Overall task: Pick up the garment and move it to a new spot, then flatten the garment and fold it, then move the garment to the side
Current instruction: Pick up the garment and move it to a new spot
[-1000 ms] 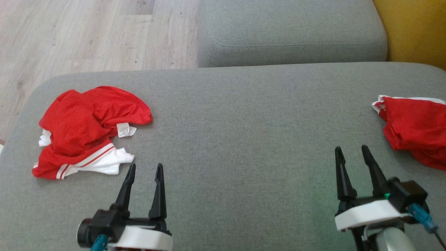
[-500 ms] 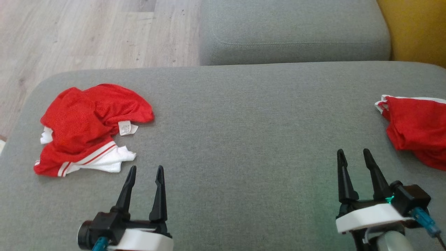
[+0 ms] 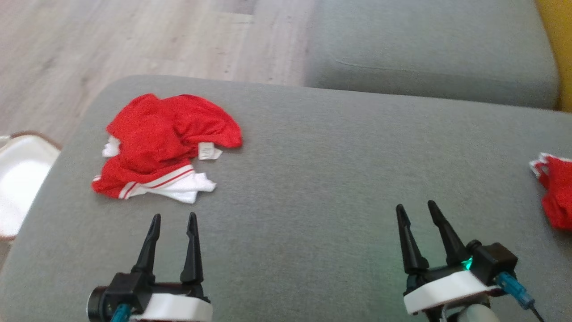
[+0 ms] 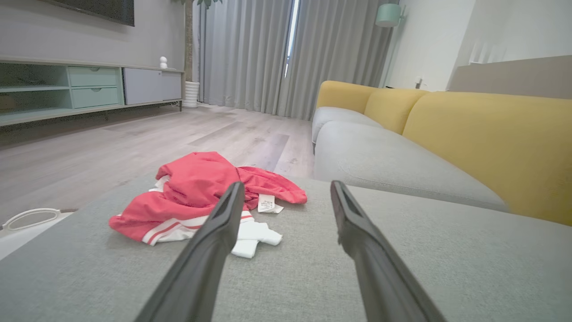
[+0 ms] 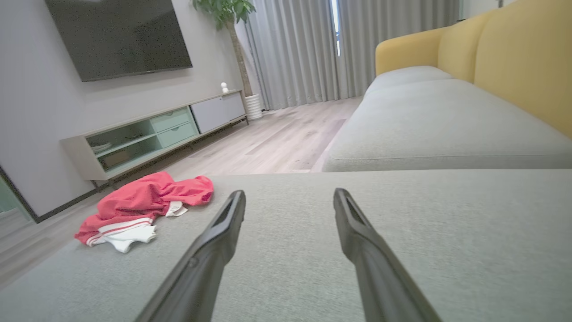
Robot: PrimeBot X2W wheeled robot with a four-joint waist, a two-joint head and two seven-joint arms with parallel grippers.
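Both arms move over the sofa seat (image 3: 313, 179). The left end effector (image 3: 173, 219) has its fingers spread and holds nothing. The right end effector (image 3: 415, 206) is the same, spread and empty. Nothing is picked yet.

Target is the red garment (image 3: 165, 138), a crumpled heap at 10 o'clock in the head view. It's just ahead of the left end effector at its 12 o'clock and well apart from the right one. The white striped hem (image 3: 170, 185) is the nearest edge. The care label (image 3: 208, 152) pokes out at the heap's 3 o'clock.

Risks, my read:
- The heap is layered. A pinch into the top probably takes several layers or one loose fold, so it lifts bunched and flattening gets harder.
- It's thin fabric on a soft cushion. The fingers can dig into the upholstery, or skate over the cloth and close on air.
- A grab on the label or hem tip alone likely slips out on the lift.
- The heap sits near the seat's 9 o'clock edge, with the white basket (image 3: 18, 188) and the floor (image 3: 134, 36) beyond. Any drag toward 9 drops it off.
- A second red garment (image 3: 554, 201) lies at the 3 o'clock edge. Same colour, so it's easy to mis-target, and it crowds the drop zone.
- The right arm has to cross the seat for a two-handed flatten, with collision risk near the heap.
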